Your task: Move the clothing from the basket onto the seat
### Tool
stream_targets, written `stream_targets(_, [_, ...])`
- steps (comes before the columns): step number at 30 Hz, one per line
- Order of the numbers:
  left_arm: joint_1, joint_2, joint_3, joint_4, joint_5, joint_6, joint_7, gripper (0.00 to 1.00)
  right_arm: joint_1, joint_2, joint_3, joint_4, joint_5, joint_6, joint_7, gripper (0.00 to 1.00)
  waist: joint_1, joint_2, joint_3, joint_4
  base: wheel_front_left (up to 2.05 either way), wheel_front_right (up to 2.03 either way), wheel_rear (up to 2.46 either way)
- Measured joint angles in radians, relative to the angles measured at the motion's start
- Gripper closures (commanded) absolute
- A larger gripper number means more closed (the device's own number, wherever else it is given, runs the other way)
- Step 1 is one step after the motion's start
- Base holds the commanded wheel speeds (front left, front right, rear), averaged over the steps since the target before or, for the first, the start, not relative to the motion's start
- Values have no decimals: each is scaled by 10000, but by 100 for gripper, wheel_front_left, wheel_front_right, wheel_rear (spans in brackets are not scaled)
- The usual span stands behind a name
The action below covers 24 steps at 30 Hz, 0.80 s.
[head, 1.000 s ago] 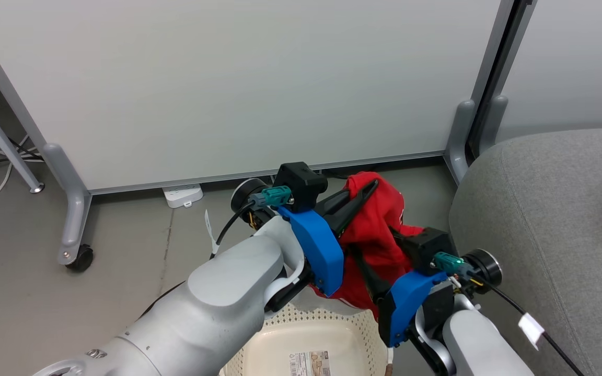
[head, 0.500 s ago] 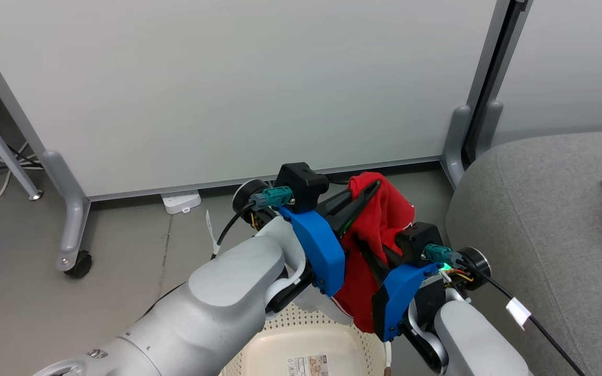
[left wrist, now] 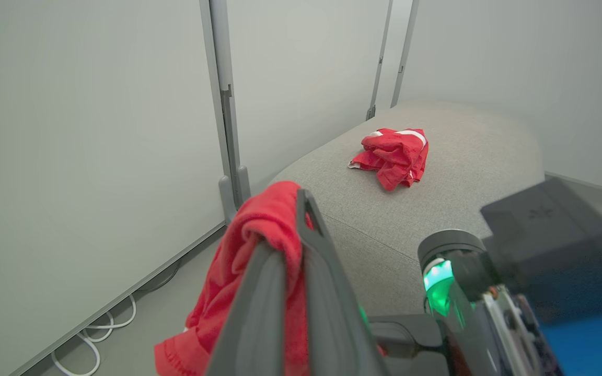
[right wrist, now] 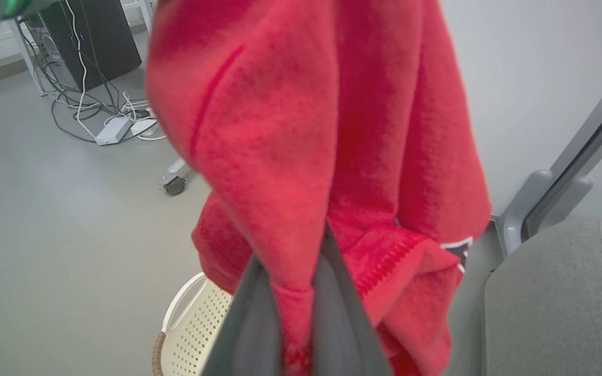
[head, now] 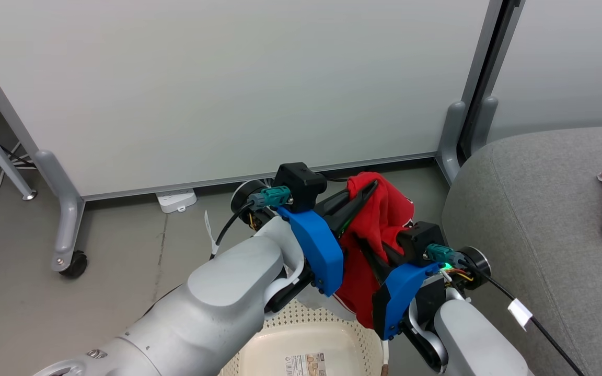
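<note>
One red garment (head: 382,219) hangs above the cream basket (head: 306,321), held by both grippers. My left gripper (head: 371,187) is shut on the garment's top fold, also seen in the left wrist view (left wrist: 293,209). My right gripper (right wrist: 301,256) is shut on a lower fold of the same garment (right wrist: 332,130), just right of the left one. A black-and-white emblem edge shows on the cloth (right wrist: 458,248). The second red garment (left wrist: 395,154) lies crumpled on the grey seat (head: 541,219), to my right.
A white partition on castered legs (head: 66,261) stands close behind the basket. A power strip (head: 175,200) and cables (right wrist: 87,104) lie on the grey floor. The seat's rounded edge (right wrist: 557,292) sits right beside the basket (right wrist: 191,324).
My right gripper has gone from open to shut on the garment. The head view has shifted slightly, so the background slid left.
</note>
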Motion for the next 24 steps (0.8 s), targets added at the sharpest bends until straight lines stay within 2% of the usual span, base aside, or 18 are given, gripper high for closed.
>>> stream_targets(10, [30, 0, 0, 82, -13, 0, -25, 100, -1, 0, 46, 63, 6, 0, -138, 100, 0, 0, -51, -29, 0, 0, 0])
stream_targets(11, [41, -2, 0, 90, -10, 0, -25, 87, -1, 0, 52, 67, 6, 0, -138, 100, 0, 0, -67, -31, 0, 0, 0])
stream_targets(12, [40, -2, 0, 111, -4, 0, -27, 51, -1, 0, 58, 71, 6, 0, -151, 100, 0, 0, -80, -35, 0, 0, 0])
stream_targets(13, [40, 0, 0, 140, 15, 0, -25, 8, -1, 0, 63, 69, 6, 0, -173, 100, 0, 0, -90, -42, 0, 0, 0])
stream_targets(14, [41, -2, 0, 198, 4, 0, -27, 0, -1, 0, 67, 67, 6, 0, -188, 100, 0, 0, -97, -47, 0, 0, 0])
stream_targets(17, [168, -2, 374, 311, -36, 17, -27, 0, 0, 0, 69, 25, 12, 0, -336, 100, 0, 0, -106, -61, 0, 0, 0])
stream_targets(20, [607, 6, 1089, 194, 272, 221, -29, 0, 19, 0, 40, 38, 19, 0, -430, 100, 0, 0, -118, -57, 0, 0, 0])
stream_targets(21, [1040, 77, 1693, -157, 813, 422, -29, 0, 66, -2, -25, 65, 4, 0, -445, 100, 0, 0, -129, -50, 0, 0, 0])
stream_targets(24, [2127, 313, 2809, -1097, 1593, 504, -38, 0, 136, -2, -130, 79, -54, 0, -495, 100, 0, 0, -140, -29, 0, 0, 0])
